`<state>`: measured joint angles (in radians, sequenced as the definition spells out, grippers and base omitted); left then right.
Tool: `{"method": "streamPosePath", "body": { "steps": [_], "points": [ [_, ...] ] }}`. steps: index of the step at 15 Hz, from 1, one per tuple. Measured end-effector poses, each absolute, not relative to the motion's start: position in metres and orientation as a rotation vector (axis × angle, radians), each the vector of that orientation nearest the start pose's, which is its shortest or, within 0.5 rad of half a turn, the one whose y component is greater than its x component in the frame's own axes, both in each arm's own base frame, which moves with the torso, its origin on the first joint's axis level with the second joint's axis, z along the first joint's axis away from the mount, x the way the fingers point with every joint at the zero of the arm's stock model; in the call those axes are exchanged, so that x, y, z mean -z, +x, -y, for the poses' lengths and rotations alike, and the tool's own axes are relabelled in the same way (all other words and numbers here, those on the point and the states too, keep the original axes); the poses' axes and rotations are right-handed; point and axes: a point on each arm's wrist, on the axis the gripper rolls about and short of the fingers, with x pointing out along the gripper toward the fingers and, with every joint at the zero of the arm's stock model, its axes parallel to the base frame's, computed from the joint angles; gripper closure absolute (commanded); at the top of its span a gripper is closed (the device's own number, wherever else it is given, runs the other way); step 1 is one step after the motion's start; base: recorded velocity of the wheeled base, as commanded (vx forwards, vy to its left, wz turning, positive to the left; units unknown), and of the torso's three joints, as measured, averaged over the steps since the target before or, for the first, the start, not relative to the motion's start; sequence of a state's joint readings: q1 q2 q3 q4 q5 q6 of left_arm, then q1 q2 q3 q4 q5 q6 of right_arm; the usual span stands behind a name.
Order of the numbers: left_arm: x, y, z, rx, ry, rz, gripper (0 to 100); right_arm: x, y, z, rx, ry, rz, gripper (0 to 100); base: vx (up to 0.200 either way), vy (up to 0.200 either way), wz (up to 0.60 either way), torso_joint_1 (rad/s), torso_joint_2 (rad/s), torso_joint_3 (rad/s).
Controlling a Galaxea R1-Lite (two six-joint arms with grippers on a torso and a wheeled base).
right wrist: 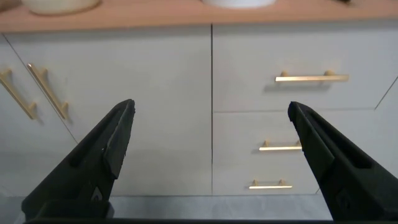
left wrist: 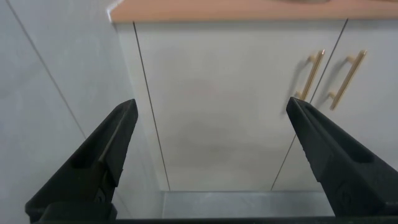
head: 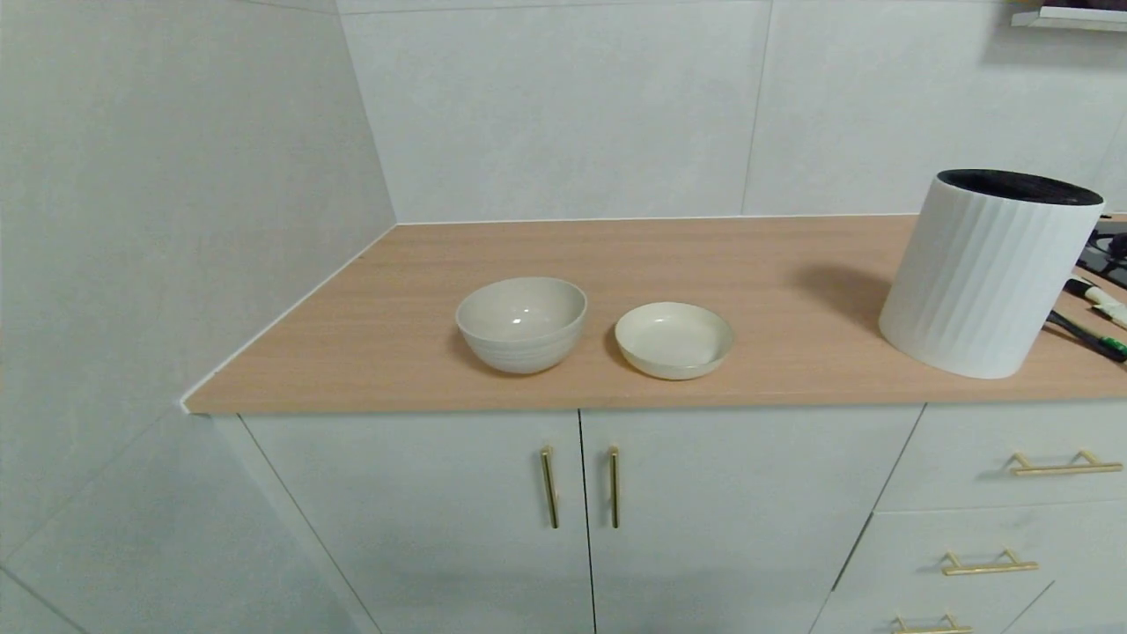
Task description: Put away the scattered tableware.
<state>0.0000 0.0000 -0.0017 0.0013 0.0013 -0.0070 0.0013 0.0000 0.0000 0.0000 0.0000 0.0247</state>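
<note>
While bowl (head: 521,322) and dish (head: 673,339) sat side by side near worktop (head: 370,335) front edge, likely within reach, both jaws hung wide below worktop, empty, probably readied for grasp.

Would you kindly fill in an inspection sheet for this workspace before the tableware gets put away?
Surface: wooden counter, set into a tiled corner.
Job's things: bowl and shallow dish, both upright and empty, side by side near the front edge, not touching.
Clutter: tall white ribbed container on the right; dark-handled utensils beside it.
Grippers: left end effector open, facing the cabinet doors; right end effector open, facing the drawers; both hold nothing.
Cables: nothing seen.
Surroundings: tiled wall behind and to the left.
</note>
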Motion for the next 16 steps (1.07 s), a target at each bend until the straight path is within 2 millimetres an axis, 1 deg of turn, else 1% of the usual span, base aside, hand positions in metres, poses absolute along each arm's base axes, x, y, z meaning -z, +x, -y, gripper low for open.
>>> {"method": "streamPosePath", "body": {
  "steps": [6, 13, 16],
  "points": [
    [-0.0759, -0.0229, 0.0, -0.001, -0.006, 0.001, 0, -0.0755, -0.0228, 0.0, -0.001, 0.024, 0.0, 0, 0.0, 0.0, 0.0, -0.176, 0.48, 0.294],
    [-0.0758, -0.0229, 0.0, -0.001, -0.006, 0.0, 0, -0.0755, -0.0228, 0.0, -0.002, 0.024, 0.0, 0, 0.0, 0.0, 0.0, -0.119, 0.44, 0.314],
    [-0.076, -0.0229, 0.0, 0.0, -0.006, 0.002, 0, -0.0755, -0.0228, 0.0, -0.001, 0.025, 0.0, 0, 0.0, 0.0, 0.0, -0.031, 0.14, 0.089]
  ]
}}
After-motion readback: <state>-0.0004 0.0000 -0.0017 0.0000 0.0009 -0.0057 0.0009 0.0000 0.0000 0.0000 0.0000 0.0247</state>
